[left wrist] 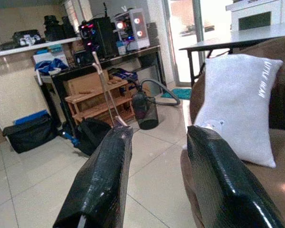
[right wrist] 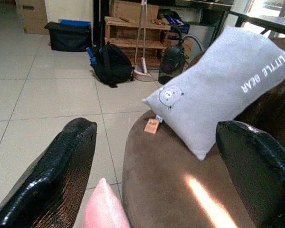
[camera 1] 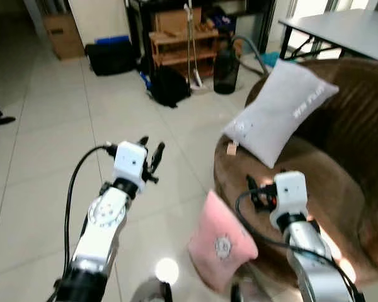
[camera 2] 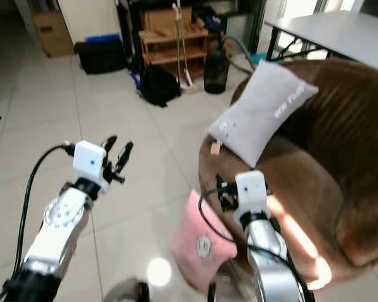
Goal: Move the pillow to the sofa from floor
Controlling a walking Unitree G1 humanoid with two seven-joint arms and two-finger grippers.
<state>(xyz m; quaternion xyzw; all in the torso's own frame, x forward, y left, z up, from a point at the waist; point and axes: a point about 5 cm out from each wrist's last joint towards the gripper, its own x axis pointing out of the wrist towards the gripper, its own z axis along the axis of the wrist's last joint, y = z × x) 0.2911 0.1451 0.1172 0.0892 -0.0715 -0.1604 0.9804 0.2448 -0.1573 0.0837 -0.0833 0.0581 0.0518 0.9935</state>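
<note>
Pink pillow (camera 1: 222, 244) leans on the floor against the sofa (camera 1: 340, 189) front, just below my right gripper (camera 1: 257, 192), whose fingers stand wide and empty. I judge the reach has begun; next I must lower and grasp it. Left gripper (camera 1: 152, 153) hovers open. Farther, a grey pillow (camera 1: 278, 110) lies on the sofa.

A pink pillow (camera 2: 198, 242) leans on the floor against the brown sofa's (camera 2: 340, 163) front edge; a grey pillow (camera 2: 261, 110) rests on its seat.

Soft pink cloth pillow (camera 1: 222, 242), glossy tiles (camera 1: 44, 189)
</note>
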